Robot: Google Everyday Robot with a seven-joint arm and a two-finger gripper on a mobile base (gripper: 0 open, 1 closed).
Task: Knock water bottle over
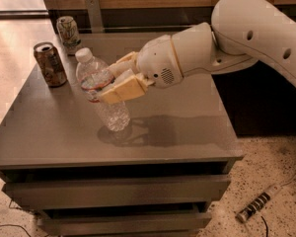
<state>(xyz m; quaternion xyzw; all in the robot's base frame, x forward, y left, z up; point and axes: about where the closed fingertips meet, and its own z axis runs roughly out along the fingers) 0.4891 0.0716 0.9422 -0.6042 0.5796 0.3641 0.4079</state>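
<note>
The water bottle (99,83), clear with a white cap and a red-printed label, leans to the left with its base just above the grey table (187,127) near the middle. My gripper (109,80) reaches in from the right and is shut on the bottle's middle. One tan finger (122,89) lies in front of it and the other (123,61) behind it.
A brown drink can (50,64) stands at the table's left edge, close to the bottle's cap. A white-and-green can (68,31) stands at the far left corner. A power strip (259,206) lies on the floor at the right. The table has drawers below.
</note>
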